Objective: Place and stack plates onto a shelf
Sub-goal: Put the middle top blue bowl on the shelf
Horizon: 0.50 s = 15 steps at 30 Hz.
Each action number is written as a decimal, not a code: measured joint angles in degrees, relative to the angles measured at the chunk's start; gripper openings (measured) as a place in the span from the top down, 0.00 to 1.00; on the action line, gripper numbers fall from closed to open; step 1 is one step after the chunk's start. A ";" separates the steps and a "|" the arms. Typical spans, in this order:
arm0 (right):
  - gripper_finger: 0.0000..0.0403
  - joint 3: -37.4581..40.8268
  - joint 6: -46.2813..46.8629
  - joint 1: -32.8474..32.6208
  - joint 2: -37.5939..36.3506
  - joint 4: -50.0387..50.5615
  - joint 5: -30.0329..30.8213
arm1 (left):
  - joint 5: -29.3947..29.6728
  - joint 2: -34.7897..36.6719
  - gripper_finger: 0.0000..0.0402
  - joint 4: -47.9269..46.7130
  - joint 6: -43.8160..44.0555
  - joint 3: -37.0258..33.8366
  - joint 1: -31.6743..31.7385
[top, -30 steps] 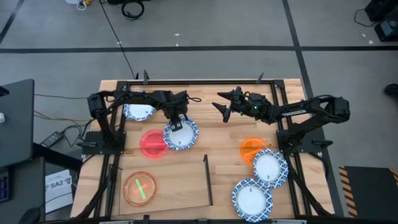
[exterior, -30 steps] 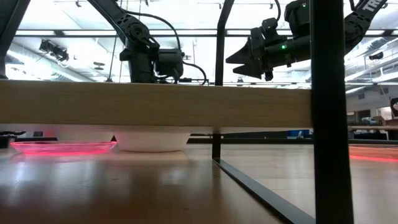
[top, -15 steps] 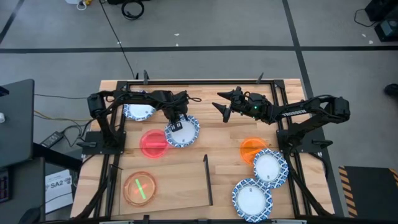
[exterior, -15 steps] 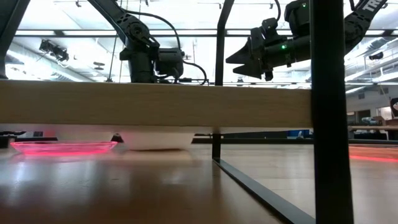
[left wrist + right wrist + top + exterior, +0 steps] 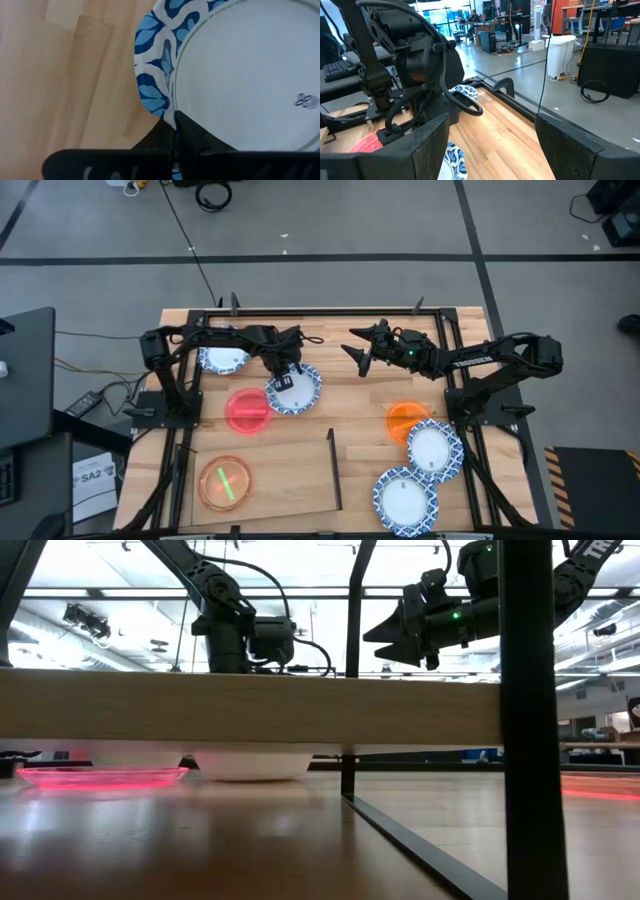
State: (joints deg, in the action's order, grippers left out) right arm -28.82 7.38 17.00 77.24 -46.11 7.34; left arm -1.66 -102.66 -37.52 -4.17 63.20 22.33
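My left gripper (image 5: 284, 377) is shut on a blue-and-white rimmed plate (image 5: 298, 392) in the far-left middle of the table, beside a red plate (image 5: 247, 412). In the low view this plate (image 5: 255, 765) sits at or just above the tabletop. A second patterned plate (image 5: 222, 360) lies under the left arm. An orange plate with green in it (image 5: 225, 483) rests on the pale shelf (image 5: 290, 480). My right gripper (image 5: 358, 358) hangs open in the air over the far middle. An orange plate (image 5: 403, 420) and two patterned plates (image 5: 435, 450) (image 5: 405, 500) lie at the right. My left gripper (image 5: 174, 131) pinches the plate's patterned rim (image 5: 167, 112) between its two fingers on the plate's left, far side, coming from above and slanting down. The plate stays about level. Whether its base touches the table, I cannot tell.
The shelf's black bar (image 5: 333, 470) runs near to far at the table's middle. In the low view the shelf's edge (image 5: 250, 705) and a black post (image 5: 527, 720) stand close in front. Black frame rails line the table's sides. Bare tabletop shows between the shelf and the right-hand plates.
My left gripper has closed on the patterned plate, which has shifted only slightly. The right arm has kept still.
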 joint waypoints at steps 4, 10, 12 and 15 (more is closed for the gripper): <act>0.26 0.00 0.00 0.01 -0.01 0.00 0.00 | -0.15 1.71 0.98 -1.95 -0.02 -0.04 0.02; 0.26 0.00 0.00 0.01 0.01 0.00 0.01 | -0.96 5.99 0.98 -5.43 0.05 -0.07 0.00; 0.26 0.00 0.00 0.00 -0.01 0.01 -0.01 | -1.03 7.70 0.98 -7.15 0.07 -0.07 0.00; 0.26 0.00 0.00 0.01 0.00 0.02 0.01 | -2.86 10.21 0.98 -9.61 0.63 -0.08 0.00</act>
State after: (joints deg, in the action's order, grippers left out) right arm -28.82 7.38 17.02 77.24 -46.09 7.35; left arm -4.52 -92.45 -47.13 -3.54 63.12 22.33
